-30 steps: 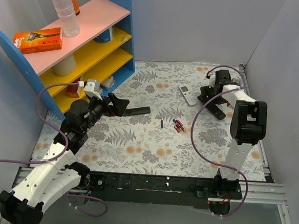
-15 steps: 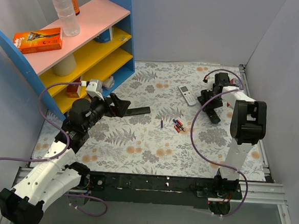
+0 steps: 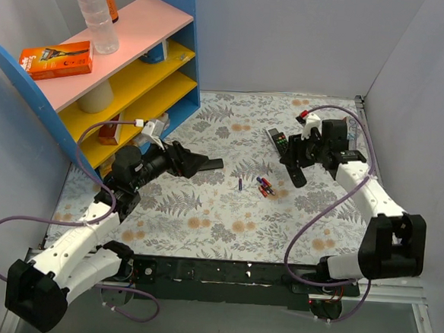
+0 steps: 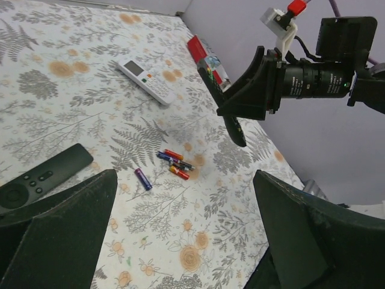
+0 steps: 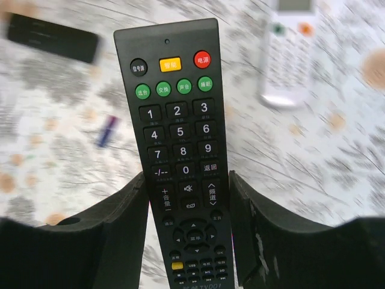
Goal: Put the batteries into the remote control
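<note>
Black remote control [image 5: 177, 120] newly lifted off the table [image 3: 204, 211], clamped in the right gripper [image 5: 187, 205] — held just beyond the batteries [image 3: 264, 187], buttons showing, back yet to be turned — left gripper [image 4: 183, 180] wide open, empty, left of the batteries.

I'm watching a white remote [image 4: 146, 80] and a black bar [image 3: 205, 164] lying apart on the floral cloth [image 3: 204, 211]; a bottle [image 3: 95, 13] and orange box [image 3: 56, 58] are sitting atop the shelf [image 3: 149, 70].

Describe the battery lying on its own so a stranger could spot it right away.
Near the middle of the floral table mat lies a little cluster of batteries. On its side facing the colourful shelf, apart from the rest, is one purple battery; the clustered ones show red and purple.
</note>
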Available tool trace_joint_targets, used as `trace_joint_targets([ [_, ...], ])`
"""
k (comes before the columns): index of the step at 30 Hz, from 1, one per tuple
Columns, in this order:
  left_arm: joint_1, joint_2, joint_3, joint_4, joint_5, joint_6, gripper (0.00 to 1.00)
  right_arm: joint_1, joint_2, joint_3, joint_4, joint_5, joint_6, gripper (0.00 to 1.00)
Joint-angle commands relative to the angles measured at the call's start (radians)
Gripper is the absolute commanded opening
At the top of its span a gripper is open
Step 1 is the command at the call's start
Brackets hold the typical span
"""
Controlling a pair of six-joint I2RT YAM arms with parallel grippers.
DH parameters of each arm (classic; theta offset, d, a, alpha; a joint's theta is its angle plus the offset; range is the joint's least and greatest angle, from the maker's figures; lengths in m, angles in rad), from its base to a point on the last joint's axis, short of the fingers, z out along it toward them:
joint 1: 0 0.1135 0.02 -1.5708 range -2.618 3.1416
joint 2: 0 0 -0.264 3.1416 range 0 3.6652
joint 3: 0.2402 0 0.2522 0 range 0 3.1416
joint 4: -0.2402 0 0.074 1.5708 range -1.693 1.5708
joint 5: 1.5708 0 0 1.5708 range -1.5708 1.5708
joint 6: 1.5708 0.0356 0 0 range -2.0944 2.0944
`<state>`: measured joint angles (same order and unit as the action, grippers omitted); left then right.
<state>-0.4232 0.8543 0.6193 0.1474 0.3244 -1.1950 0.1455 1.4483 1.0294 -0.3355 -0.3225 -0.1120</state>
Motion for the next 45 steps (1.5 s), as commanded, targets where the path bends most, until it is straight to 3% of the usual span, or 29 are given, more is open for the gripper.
trace_joint_targets([
  [1, -0.005, 0.057, 0.008, 0.171, 0.148, -0.049, 0.98, 0.095, -0.124, -0.083, 0.206, -0.236, 0.104, 0.22],
  [8, -0.003, 0.196, 0.118, 0.242, 0.324, -0.012, 0.98, 0.251, -0.264, -0.227, 0.638, -0.441, 0.332, 0.22],
  [12, -0.005, 0.299, 0.158, 0.309, 0.419, -0.006, 0.98, 0.319, -0.279, -0.249, 0.763, -0.492, 0.397, 0.22],
  [17, -0.005, 0.368, 0.138, 0.494, 0.556, -0.095, 0.98, 0.367, -0.264, -0.242, 0.797, -0.498, 0.417, 0.22],
  [24, -0.005, 0.373, 0.082, 0.648, 0.607, -0.135, 0.98, 0.42, -0.232, -0.227, 0.828, -0.506, 0.437, 0.22],
  [34, -0.005, 0.365, 0.06, 0.662, 0.619, -0.14, 0.97, 0.473, -0.175, -0.226, 0.961, -0.546, 0.521, 0.22],
  [39, -0.003, 0.368, 0.046, 0.689, 0.619, -0.172, 0.83, 0.476, -0.16, -0.238, 1.018, -0.549, 0.566, 0.22],
  [43, -0.003, 0.353, 0.046, 0.653, 0.567, -0.186, 0.57, 0.477, -0.144, -0.232, 1.018, -0.546, 0.571, 0.22],
  [45, -0.005, 0.348, 0.046, 0.629, 0.533, -0.19, 0.5, 0.479, -0.131, -0.229, 1.018, -0.546, 0.575, 0.22],
])
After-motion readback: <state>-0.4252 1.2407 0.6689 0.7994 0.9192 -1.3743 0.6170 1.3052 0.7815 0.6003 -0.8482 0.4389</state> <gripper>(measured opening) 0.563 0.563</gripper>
